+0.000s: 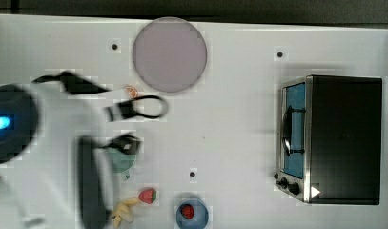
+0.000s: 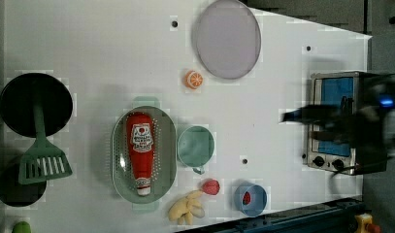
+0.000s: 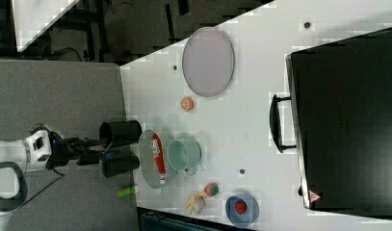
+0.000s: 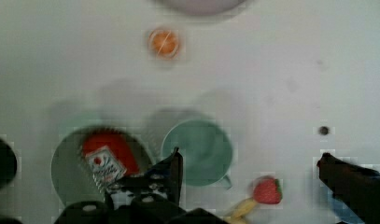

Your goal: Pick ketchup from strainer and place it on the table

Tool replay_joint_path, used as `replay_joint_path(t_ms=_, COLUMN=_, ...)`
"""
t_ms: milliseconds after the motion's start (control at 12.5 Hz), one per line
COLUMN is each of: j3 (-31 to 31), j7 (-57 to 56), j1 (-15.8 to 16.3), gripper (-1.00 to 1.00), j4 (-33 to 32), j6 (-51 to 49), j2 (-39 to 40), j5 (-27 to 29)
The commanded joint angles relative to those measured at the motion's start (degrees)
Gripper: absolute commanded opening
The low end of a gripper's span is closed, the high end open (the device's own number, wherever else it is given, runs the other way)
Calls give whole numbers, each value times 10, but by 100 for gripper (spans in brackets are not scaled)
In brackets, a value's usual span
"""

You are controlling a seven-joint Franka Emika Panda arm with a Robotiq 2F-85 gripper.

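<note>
The ketchup bottle (image 2: 139, 152) lies flat along the pale green strainer (image 2: 118, 160), cap toward the left view's bottom, red body well inside the rim. The strainer sits on the white counter (image 2: 98, 48), its long side just beside a green cup (image 2: 195, 145). Near the counter's edge at the left view's bottom lie a strawberry (image 2: 210, 186), a banana bunch (image 2: 186, 208) and a blue bowl (image 2: 251, 199). Toward the left view's top the counter lies bare up to an orange slice (image 2: 193, 79) and a lilac plate (image 2: 227, 39). In the wrist view the gripper (image 4: 248, 165) hangs above the counter with its fingers (image 4: 171, 170) spread wide, gripping nothing.
</note>
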Motion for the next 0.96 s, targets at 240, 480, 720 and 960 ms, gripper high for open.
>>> replay_joint_path(t_ms=240, j3=106, j7=52, j1=11, gripper=100, j4=-25, j6=93, j2=38, j5=4)
replay_joint_path(t_ms=480, j3=159, j7=52, j1=12, gripper=100, j4=-69, j6=187, j2=85, j5=0)
replay_joint_path(t_ms=720, j3=178, j7=53, j1=16, gripper=100, j4=-119, j6=310, j2=140, j5=-27)
replay_joint_path(t_ms=960, j3=174, j7=107, j1=19, gripper=100, j4=-144, j6=394, j2=204, j5=-107)
